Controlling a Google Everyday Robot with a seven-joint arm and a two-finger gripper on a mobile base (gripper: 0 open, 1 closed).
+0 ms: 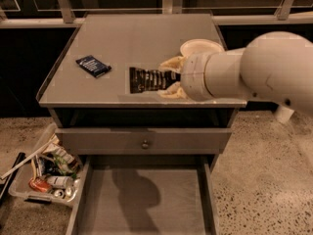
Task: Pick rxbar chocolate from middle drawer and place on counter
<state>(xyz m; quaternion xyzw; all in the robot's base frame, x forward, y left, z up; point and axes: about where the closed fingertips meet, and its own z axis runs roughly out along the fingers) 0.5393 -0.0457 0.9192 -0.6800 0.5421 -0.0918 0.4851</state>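
Note:
The rxbar chocolate (146, 79), a flat black wrapper with white lettering, is held by its right end in my gripper (170, 78), low over the counter (132, 38) near its front edge. The gripper's pale fingers (172, 62) close on the bar from above and below. My white arm (254, 70) reaches in from the right. The middle drawer (146, 204) stands pulled open below, its grey floor bare apart from the arm's shadow.
A dark blue packet (93, 65) lies on the counter's left part. A pale bowl sits at the counter's right, behind the gripper. A shut drawer front with a round knob (145, 144) is above the open drawer. A bin of clutter (46, 173) stands on the floor, left.

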